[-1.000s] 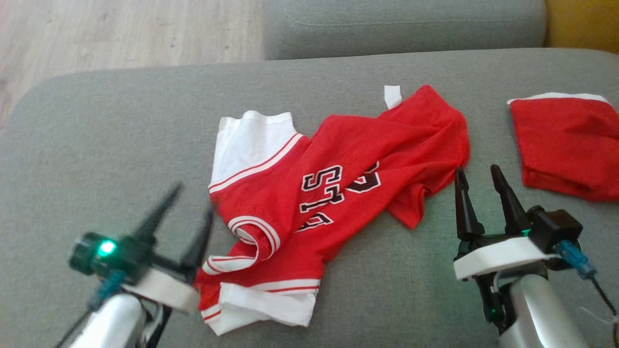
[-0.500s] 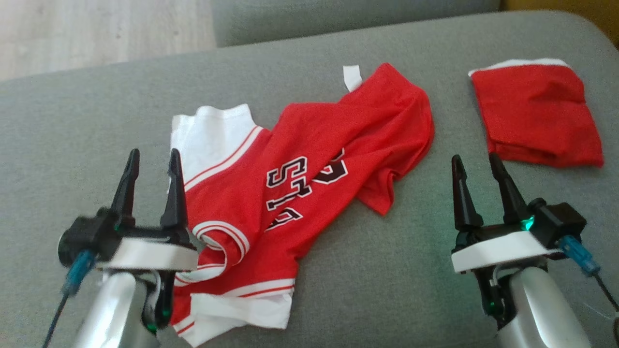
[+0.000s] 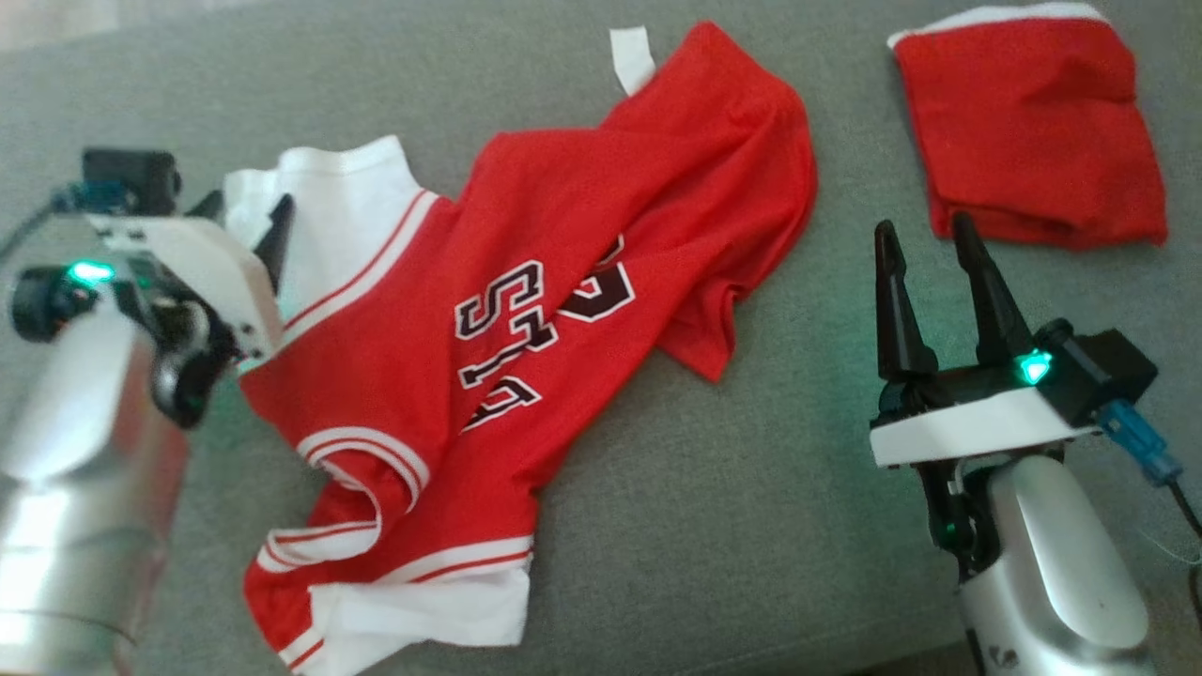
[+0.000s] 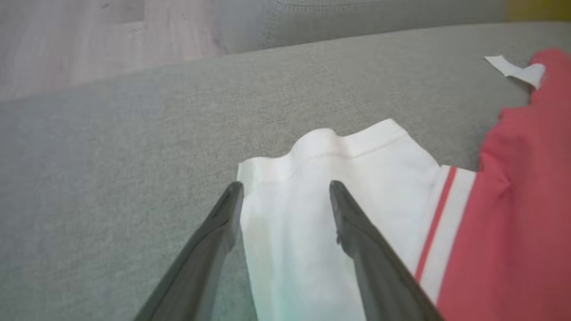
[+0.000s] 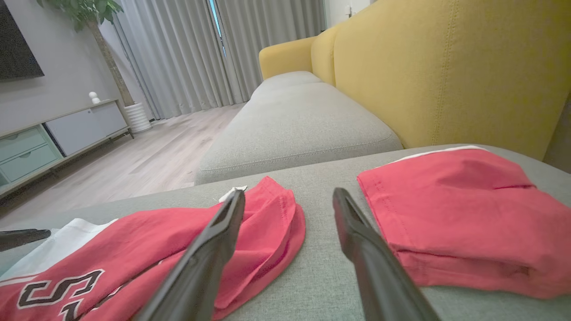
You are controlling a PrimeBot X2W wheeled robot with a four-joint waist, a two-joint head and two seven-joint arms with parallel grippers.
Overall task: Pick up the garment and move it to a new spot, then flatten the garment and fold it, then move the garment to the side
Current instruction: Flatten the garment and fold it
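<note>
Left gripper (image 4: 285,187) advanced over garment (image 3: 394,357) sleeve, spread, right gripper (image 3: 921,227) spread, yellow backrest (image 5: 446,67) in wrist view

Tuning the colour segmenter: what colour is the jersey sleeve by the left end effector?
The sleeve is white, red-striped at the seam; clearest in the left wrist view.

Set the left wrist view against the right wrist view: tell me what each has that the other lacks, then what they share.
Left wrist view, not the right: the open left claw framing a white sleeve between its fingers.
Right wrist view, not the left: the open right claw, a folded red garment, the yellow sofa back, curtains and black lettering.
Both: the red jersey, its white tag, the grey cushion and wood floor.
</note>
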